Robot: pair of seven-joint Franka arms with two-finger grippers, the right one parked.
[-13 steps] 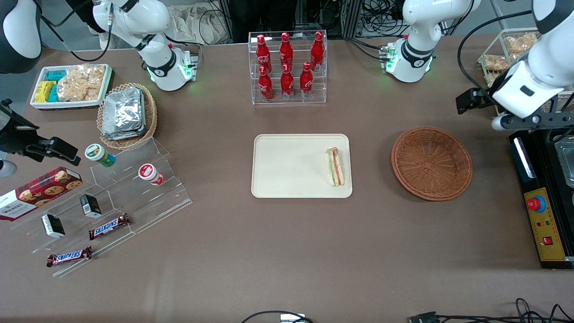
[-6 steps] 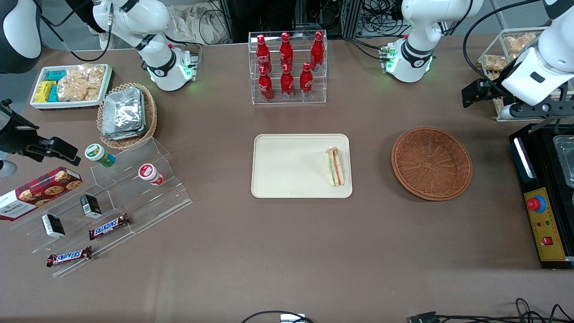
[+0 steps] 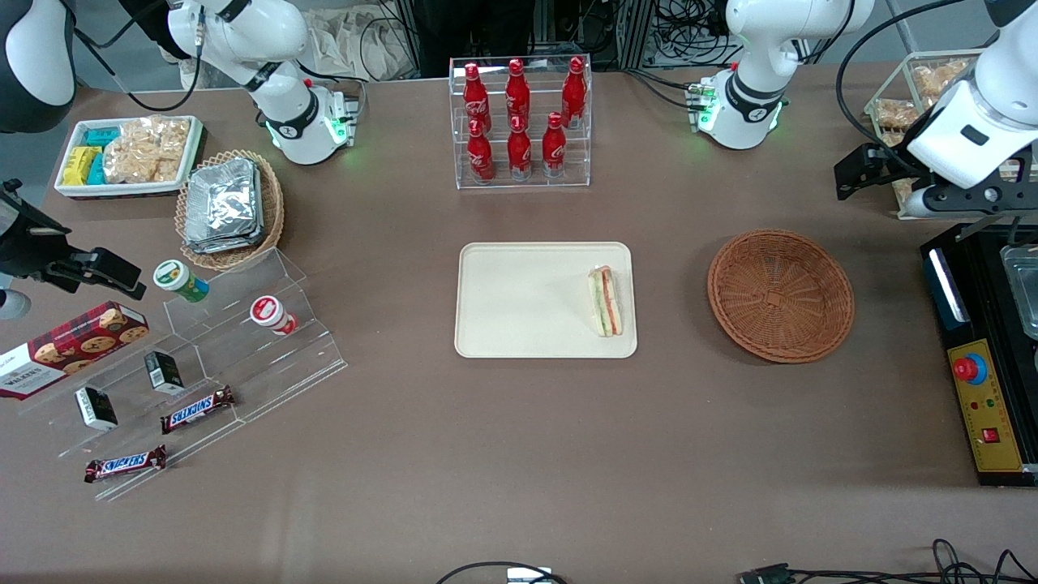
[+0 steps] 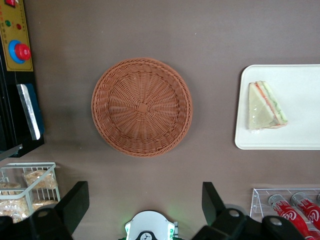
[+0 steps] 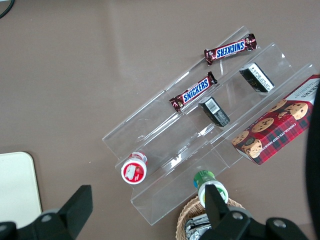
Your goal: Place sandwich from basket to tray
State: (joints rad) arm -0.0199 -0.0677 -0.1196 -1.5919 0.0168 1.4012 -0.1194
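Observation:
The wrapped sandwich (image 3: 606, 302) (image 4: 266, 106) stands on edge on the cream tray (image 3: 527, 300) (image 4: 300, 135), near the tray's edge that faces the basket. The reddish-brown wicker basket (image 3: 780, 294) (image 4: 142, 107) holds nothing and sits beside the tray, toward the working arm's end. My left gripper (image 4: 144, 204) (image 3: 932, 203) hangs high above the table, farther from the front camera than the basket, and is open with nothing between its black fingers (image 4: 75, 205).
A clear rack of red bottles (image 3: 519, 122) stands farther from the front camera than the tray. A black control box with a red button (image 3: 981, 381) and a wire rack of snack packs (image 3: 916, 89) sit at the working arm's end. Acrylic steps with snacks (image 3: 227, 349) lie toward the parked arm's end.
My left gripper has drawn away from the front camera and from the basket, mostly in the first half second. The sandwich, tray and basket have stayed put.

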